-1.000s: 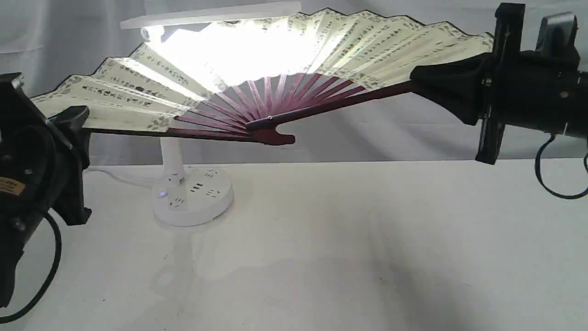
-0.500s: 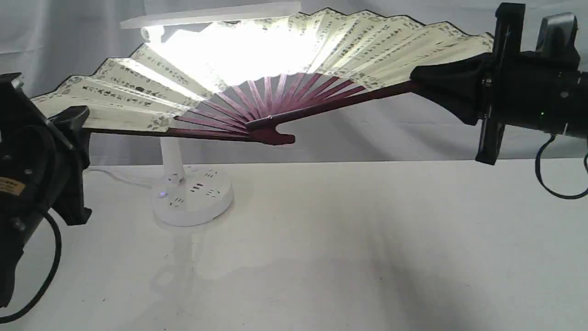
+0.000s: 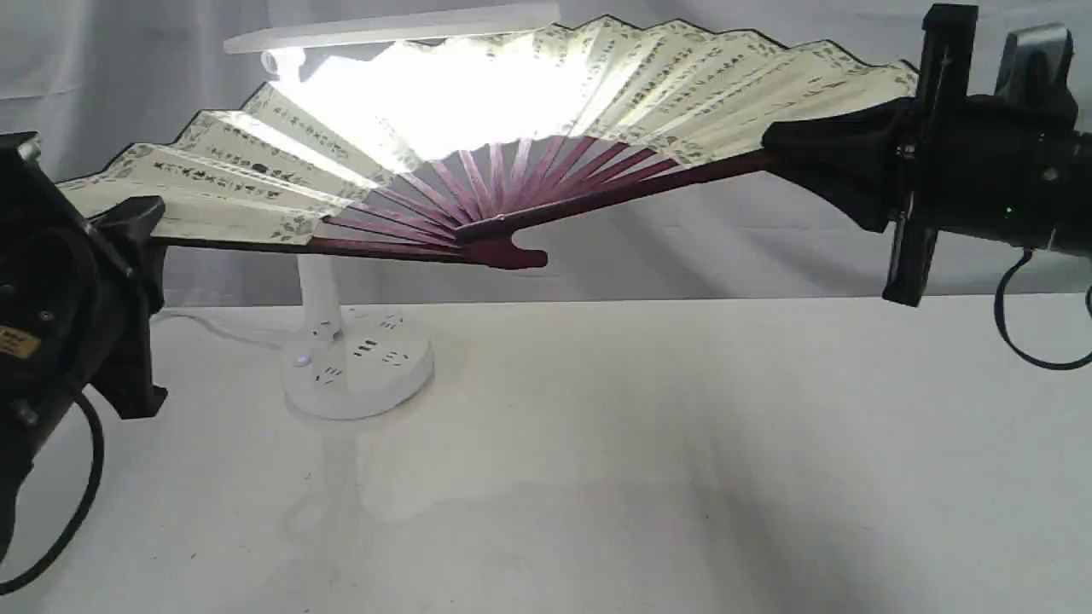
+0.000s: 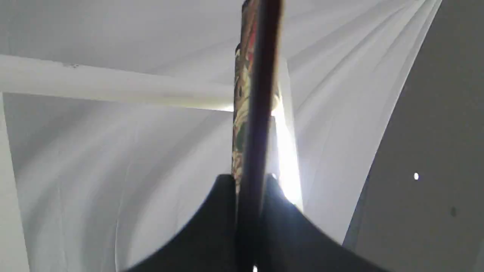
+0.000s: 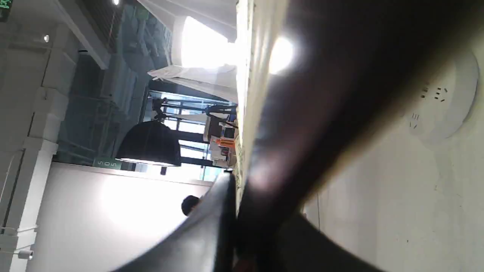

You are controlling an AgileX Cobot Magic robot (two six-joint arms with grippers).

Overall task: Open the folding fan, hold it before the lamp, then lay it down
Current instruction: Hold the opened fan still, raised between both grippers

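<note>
The folding fan (image 3: 512,111) is spread wide in the air, cream leaf with black calligraphy and maroon ribs meeting at the pivot (image 3: 503,251). It hangs in front of the lit white lamp (image 3: 358,362), whose glare shines through the leaf under the flat head (image 3: 392,30). My left gripper (image 3: 141,230) is shut on the fan's left guard, seen edge-on in the left wrist view as the folding fan (image 4: 255,113) between the black fingers (image 4: 223,211). My right gripper (image 3: 793,149) is shut on the right guard; the folding fan (image 5: 302,113) fills the right wrist view, with the lamp base (image 5: 442,105) beyond.
A white table (image 3: 640,460) lies under the fan. The lamp's round base with socket holes stands at the left middle, its cord (image 3: 213,324) trailing left. A grey draped curtain (image 3: 768,247) closes the back. Black cables hang off both arms.
Almost nothing differs. The left arm has shifted very slightly; the fan stays spread before the lamp, with both grippers holding the guards.
</note>
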